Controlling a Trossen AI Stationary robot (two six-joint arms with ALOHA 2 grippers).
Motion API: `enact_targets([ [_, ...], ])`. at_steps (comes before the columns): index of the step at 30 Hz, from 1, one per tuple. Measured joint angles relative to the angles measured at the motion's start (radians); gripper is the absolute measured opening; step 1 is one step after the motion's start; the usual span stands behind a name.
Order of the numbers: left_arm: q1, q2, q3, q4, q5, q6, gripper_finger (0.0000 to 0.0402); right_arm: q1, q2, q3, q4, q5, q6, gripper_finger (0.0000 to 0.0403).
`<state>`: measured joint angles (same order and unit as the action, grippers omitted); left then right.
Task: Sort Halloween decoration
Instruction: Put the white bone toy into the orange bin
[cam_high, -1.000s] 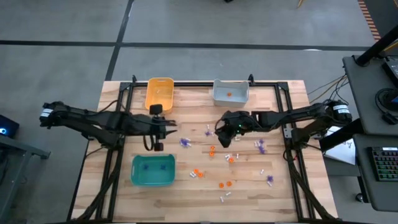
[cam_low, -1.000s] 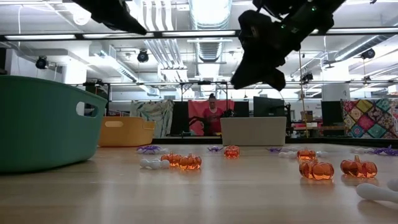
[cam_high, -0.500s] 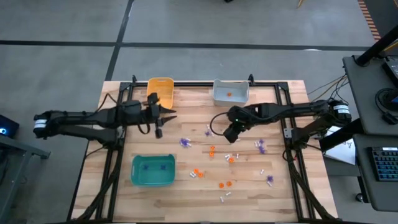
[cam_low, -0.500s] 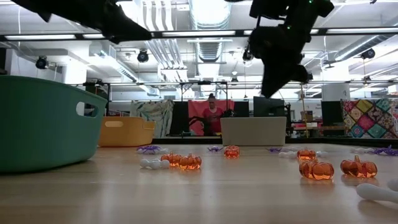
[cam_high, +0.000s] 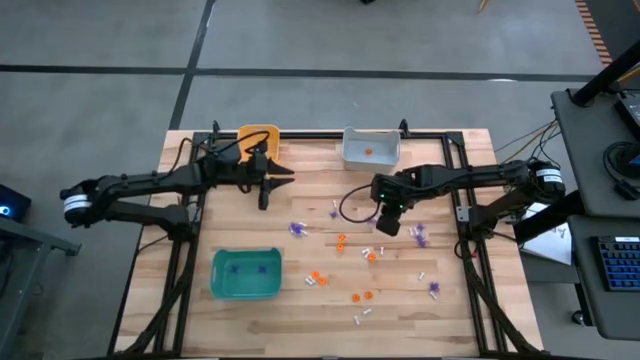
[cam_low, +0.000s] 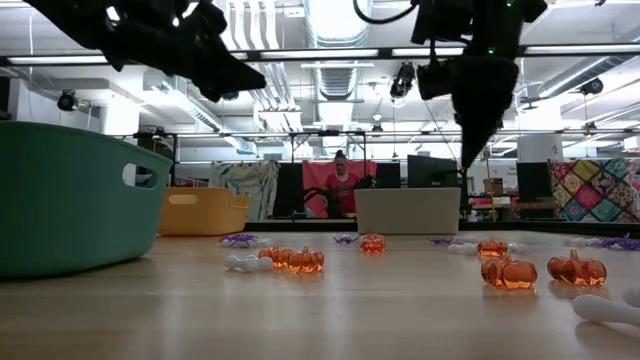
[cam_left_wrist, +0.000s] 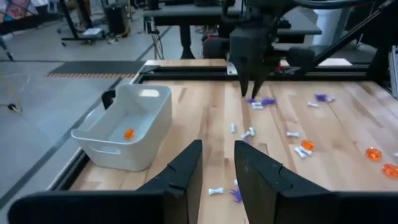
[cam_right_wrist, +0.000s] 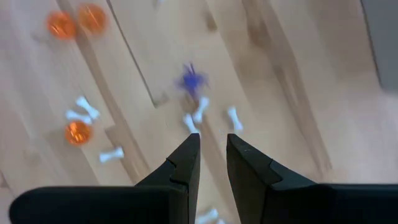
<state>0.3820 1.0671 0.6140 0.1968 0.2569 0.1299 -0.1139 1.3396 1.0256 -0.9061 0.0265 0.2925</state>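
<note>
The left arm stretches across from its side, its left gripper (cam_high: 283, 178) held level above the table, fingers (cam_left_wrist: 186, 168) parted by a narrow gap with nothing between them. The right arm reaches in toward the table's middle with its wrist bent down, so the right gripper (cam_high: 388, 226) points at the surface. Its fingers (cam_right_wrist: 187, 159) stand slightly apart and seem empty.

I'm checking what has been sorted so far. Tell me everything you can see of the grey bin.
The grey bin is a pale, smooth, plastic-looking rectangular tub with rounded corners and a handle slot in one end wall. It stands upright at the table's far edge, right of the orange-yellow bin. A single orange trinket lies on its floor. Neither gripper touches it.
</note>
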Motion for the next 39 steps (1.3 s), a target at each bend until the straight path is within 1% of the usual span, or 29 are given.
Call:
enact_targets([
  [4,0.000,0.048,0.000,0.049,0.001,-0.013,0.0076,0.008,0.000,0.000,-0.063,-0.008,0.019,0.0068],
  [8,0.000,0.086,0.000,0.085,0.000,-0.017,0.0076,0.030,0.013,-0.002,-0.055,-0.008,-0.009,0.0068],
  [11,0.000,0.110,0.000,0.098,-0.001,-0.017,0.0076,0.043,0.037,-0.002,-0.049,-0.008,-0.016,0.0068],
  [15,0.000,0.132,0.000,0.101,-0.002,-0.017,0.0076,0.055,0.101,-0.002,-0.036,-0.003,-0.024,0.0069],
  [21,0.000,0.144,0.001,0.102,-0.003,-0.014,0.0076,0.057,0.199,-0.003,-0.014,-0.001,-0.093,0.0101],
  [25,0.000,0.144,0.001,0.102,-0.003,-0.013,0.0076,0.057,0.233,-0.003,0.021,-0.002,-0.136,0.0125],
  [29,0.000,0.144,0.001,0.102,-0.003,-0.011,0.0076,0.057,0.256,-0.004,0.031,0.000,-0.177,0.0139],
  [33,0.000,0.144,0.001,0.102,-0.003,-0.007,0.0076,0.057,0.284,-0.007,0.049,0.000,-0.200,0.0139],
  [39,0.000,0.144,0.001,0.101,-0.003,-0.007,0.0076,0.056,0.336,-0.007,0.070,0.003,-0.214,0.0125],
])
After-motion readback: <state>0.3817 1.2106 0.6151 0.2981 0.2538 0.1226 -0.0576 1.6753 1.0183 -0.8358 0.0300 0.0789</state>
